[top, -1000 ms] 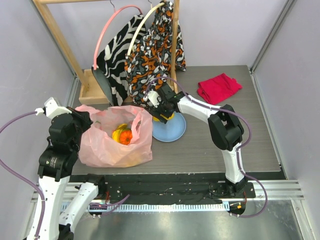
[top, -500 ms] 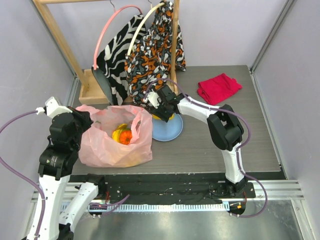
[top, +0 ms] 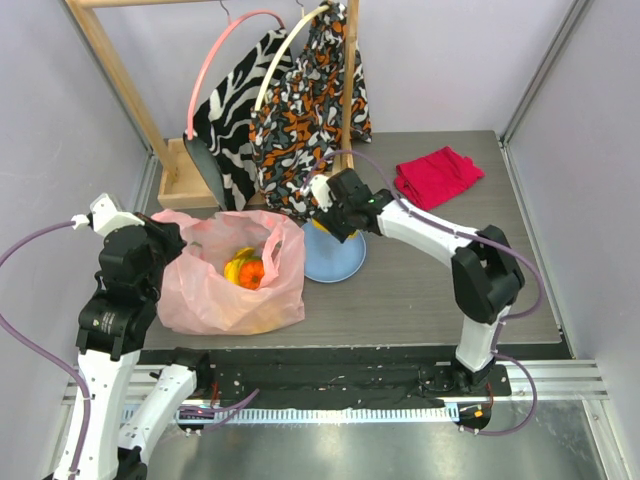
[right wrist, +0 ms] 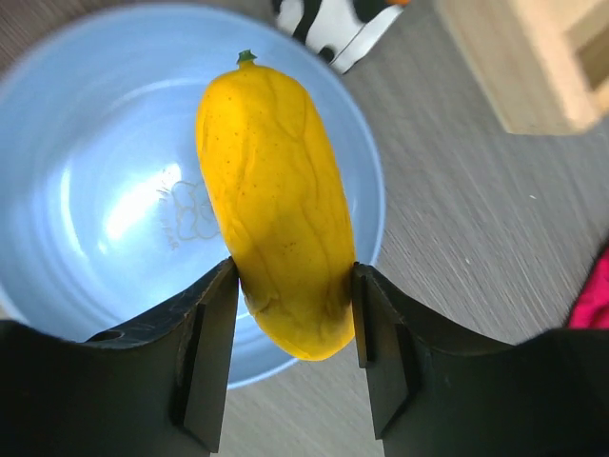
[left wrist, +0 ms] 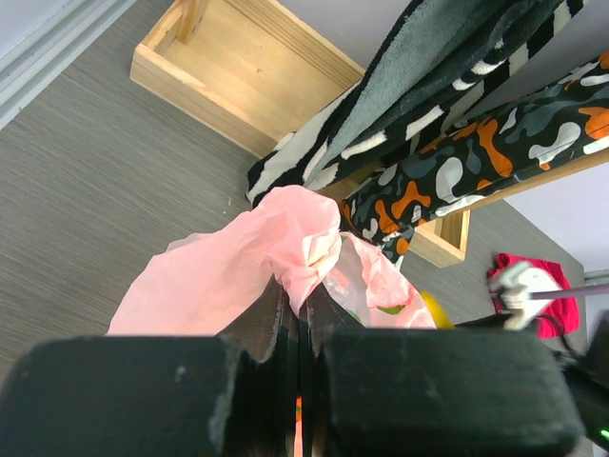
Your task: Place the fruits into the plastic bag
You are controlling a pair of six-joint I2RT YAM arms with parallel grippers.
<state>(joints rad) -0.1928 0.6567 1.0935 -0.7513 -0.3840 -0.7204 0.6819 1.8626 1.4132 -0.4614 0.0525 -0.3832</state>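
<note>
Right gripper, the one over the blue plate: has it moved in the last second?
Yes. The right gripper, shut on the yellow fruit, has swung slightly to the right, toward the red cloth.

Yellow fruit (right wrist: pixel 276 190) gripped over a blue plate (right wrist: pixel 95 190)
The right gripper (right wrist: pixel 290 286) clamps the long, wrinkled fruit between its two black fingers (right wrist: pixel 205 352), green stem tip pointing away; the plate sits underneath on the grey table (right wrist: pixel 476 238).
</note>
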